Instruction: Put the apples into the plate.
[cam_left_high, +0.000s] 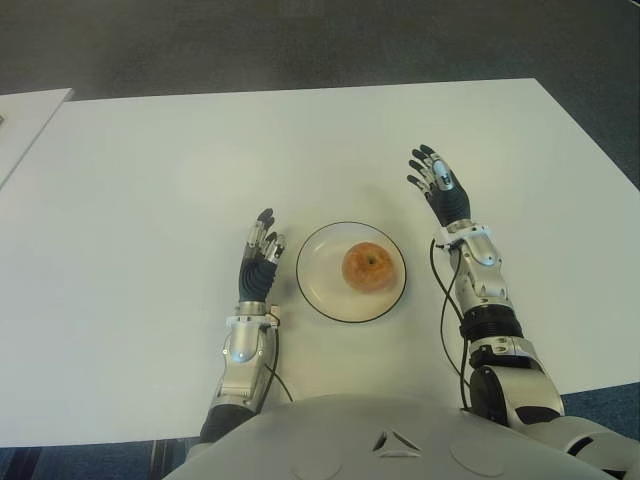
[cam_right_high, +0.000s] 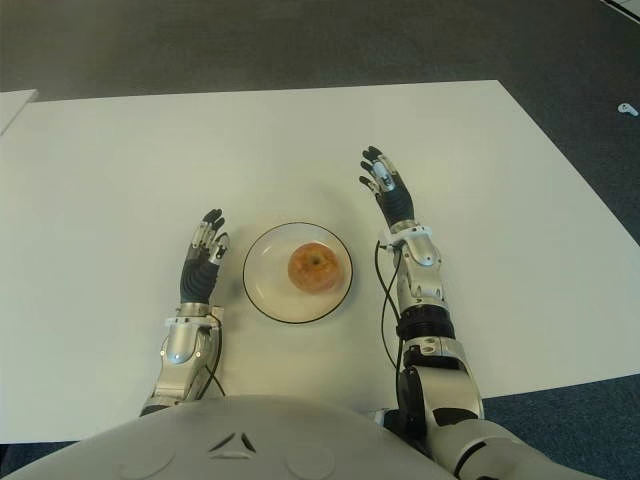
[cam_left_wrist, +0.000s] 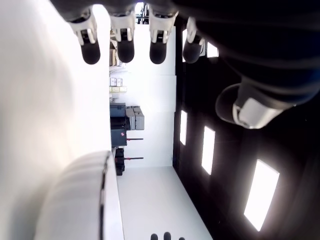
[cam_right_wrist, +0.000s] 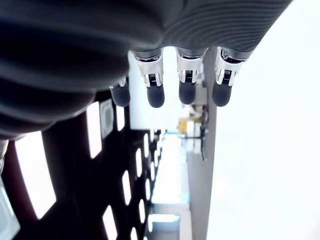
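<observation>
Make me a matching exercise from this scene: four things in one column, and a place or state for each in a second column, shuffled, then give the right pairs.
Column one:
1. apple
2. plate
3. left hand
4. right hand

Column two:
A. open, beside the plate on the robot's left
B. lying in the plate
C. open, past the plate's right side, farther out over the table
D. on the table between the two hands

Pairs: 1-B, 2-D, 3-A, 4-C

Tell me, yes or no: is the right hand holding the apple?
No. The apple lies in the plate, while the right hand shows open and empty beyond the plate's right side.
</observation>
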